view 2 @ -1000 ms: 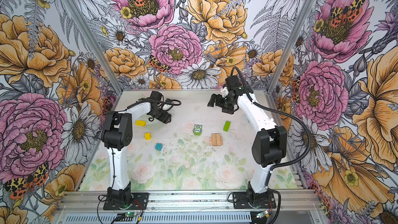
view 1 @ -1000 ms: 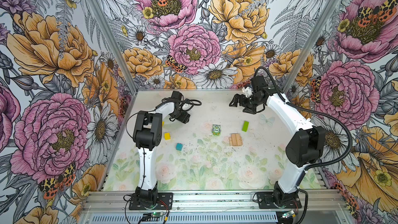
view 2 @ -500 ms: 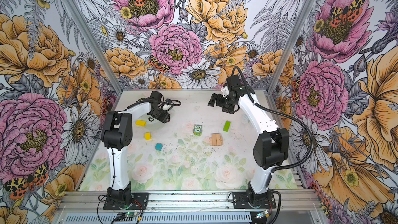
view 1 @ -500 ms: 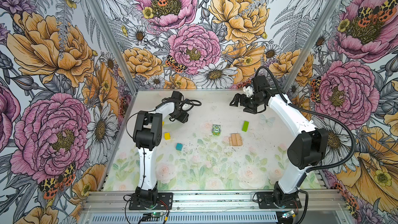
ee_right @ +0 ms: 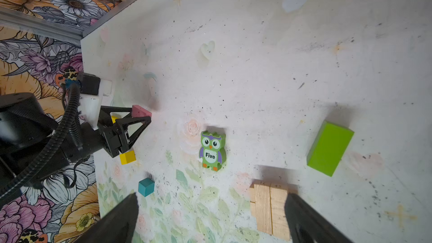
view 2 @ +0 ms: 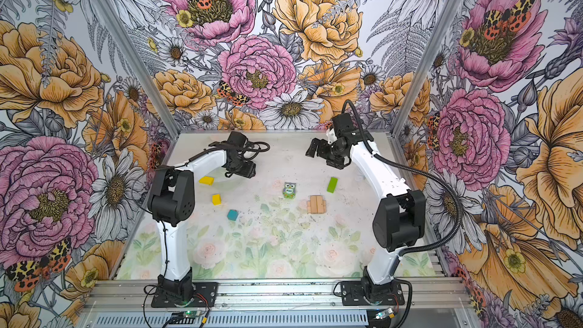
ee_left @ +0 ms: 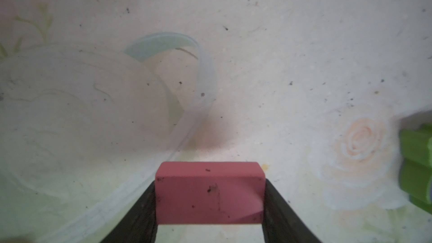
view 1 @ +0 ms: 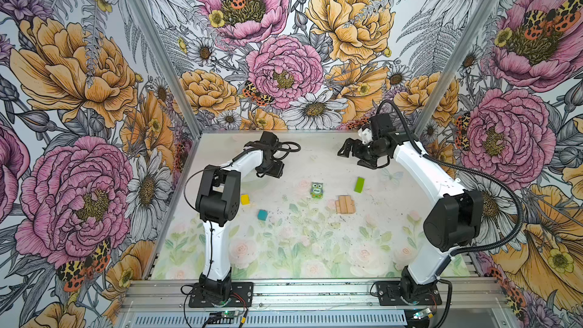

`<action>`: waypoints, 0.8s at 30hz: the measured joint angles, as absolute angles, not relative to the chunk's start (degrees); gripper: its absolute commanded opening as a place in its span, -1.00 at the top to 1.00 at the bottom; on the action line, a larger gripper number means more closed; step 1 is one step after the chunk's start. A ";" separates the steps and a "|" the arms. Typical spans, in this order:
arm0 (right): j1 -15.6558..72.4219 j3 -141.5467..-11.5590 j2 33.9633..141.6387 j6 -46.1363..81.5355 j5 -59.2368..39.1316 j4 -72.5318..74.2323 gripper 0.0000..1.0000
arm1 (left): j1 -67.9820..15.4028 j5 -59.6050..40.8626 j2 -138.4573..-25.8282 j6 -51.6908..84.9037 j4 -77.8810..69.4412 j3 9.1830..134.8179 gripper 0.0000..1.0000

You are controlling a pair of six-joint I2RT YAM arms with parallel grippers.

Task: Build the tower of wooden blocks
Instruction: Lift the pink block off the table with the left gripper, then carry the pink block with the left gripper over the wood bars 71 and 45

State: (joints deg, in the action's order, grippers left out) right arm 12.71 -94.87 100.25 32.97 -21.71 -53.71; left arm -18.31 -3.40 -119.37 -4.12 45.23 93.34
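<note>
My left gripper [ee_left: 209,198] is shut on a pink block [ee_left: 209,192], gripped at its two ends low over the table at the back left; the right wrist view shows the same pink block [ee_right: 140,111]. My right gripper [ee_right: 210,209] hangs open and empty at the back right [view 1: 347,149]. In both top views the tan bars [view 1: 345,205] lie side by side mid-table, and they show between the right fingers [ee_right: 304,218] far below. A lime-green bar [view 1: 359,184], an owl piece [view 1: 316,190], a yellow cube [view 1: 244,199] and a teal cube [view 1: 262,214] lie loose. A yellow bar [view 2: 206,180] lies by the left arm.
Floral walls and metal posts [view 1: 157,48] close in the back and both sides. The arm bases stand on the front rail [view 1: 315,288]. A faint translucent curved shape [ee_left: 203,78] lies on the table just beyond the pink block.
The left gripper's jaws have drawn in onto the pink block. Both arms have stayed almost where they were.
</note>
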 measured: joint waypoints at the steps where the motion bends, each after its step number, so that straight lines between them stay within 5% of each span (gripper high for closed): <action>1: 12.71 -94.65 100.14 33.06 -21.43 -53.41 -0.99 | -19.07 -3.49 -118.89 -2.76 45.58 93.34 -0.15; 24: 10.76 -82.11 84.86 40.99 -3.97 -52.86 -0.99 | -30.09 -5.19 -111.31 18.37 57.25 96.95 0.01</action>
State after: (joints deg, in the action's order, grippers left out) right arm 10.76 -82.11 84.86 40.99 -3.97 -52.86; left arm -30.09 -5.19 -111.31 18.37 57.25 96.95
